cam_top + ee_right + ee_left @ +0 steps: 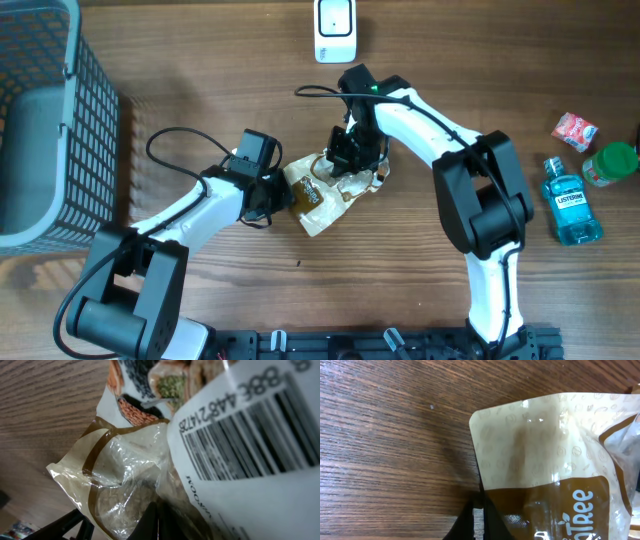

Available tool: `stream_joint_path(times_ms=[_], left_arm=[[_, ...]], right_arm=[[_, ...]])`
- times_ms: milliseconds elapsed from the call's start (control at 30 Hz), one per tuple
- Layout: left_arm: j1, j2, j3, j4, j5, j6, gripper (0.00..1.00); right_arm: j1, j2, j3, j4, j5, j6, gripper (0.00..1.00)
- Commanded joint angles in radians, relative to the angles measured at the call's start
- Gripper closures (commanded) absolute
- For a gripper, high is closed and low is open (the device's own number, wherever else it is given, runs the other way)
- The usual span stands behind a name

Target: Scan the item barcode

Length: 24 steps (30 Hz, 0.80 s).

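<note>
The item is a beige and brown snack bag (318, 195) with a clear window, held just above the table's middle between both arms. My left gripper (278, 192) is shut on the bag's left edge; in the left wrist view its jaws (481, 520) pinch the thin seam of the bag (545, 450). My right gripper (352, 160) is shut on the bag's upper right part. The right wrist view shows the crinkled bag (125, 470) and its white barcode label (250, 420) close up above my shut fingers (159, 520). A white scanner (335, 28) stands at the table's far edge.
A grey mesh basket (40, 120) fills the far left. At the right edge lie a blue mouthwash bottle (570, 205), a green-lidded jar (612, 162) and a small red packet (575, 130).
</note>
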Motion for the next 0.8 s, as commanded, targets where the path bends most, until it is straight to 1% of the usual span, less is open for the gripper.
stream_joint_path(times_ms=[0,167,267,300,400,533,667,767], left_arm=[[0.0,-0.031,0.003,-0.039,-0.021,-0.013,0.96],[0.0,-0.217,0.124,-0.106,-0.062,-0.009,0.96],[0.0,-0.295,0.137,-0.081,-0.054,-0.037,0.96],[0.0,-0.298,0.137,-0.049,-0.019,-0.039,0.96],[0.0,-0.285,0.137,0.052,0.08,-0.06,0.96],[0.003,-0.224,0.137,0.093,0.092,-0.092,0.96],[0.003,-0.103,0.137,0.176,0.179,-0.108,0.96],[0.008,-0.03,0.137,0.172,0.179,-0.121,0.96]], right_arm=[[0.016,0.077,-0.021,-0.012,0.066,0.014,0.95],[0.016,0.077,-0.021,-0.015,0.084,0.014,0.95],[0.018,0.077,-0.021,-0.016,0.084,0.014,0.95],[0.018,0.077,-0.021,-0.016,0.084,0.016,0.95],[0.018,0.077,-0.021,-0.016,0.084,0.031,0.95],[0.018,0.077,-0.021,-0.015,0.084,0.046,0.95],[0.018,0.077,-0.021,-0.016,0.084,0.049,0.95],[0.017,0.077,-0.021,-0.021,0.084,0.068,0.95]])
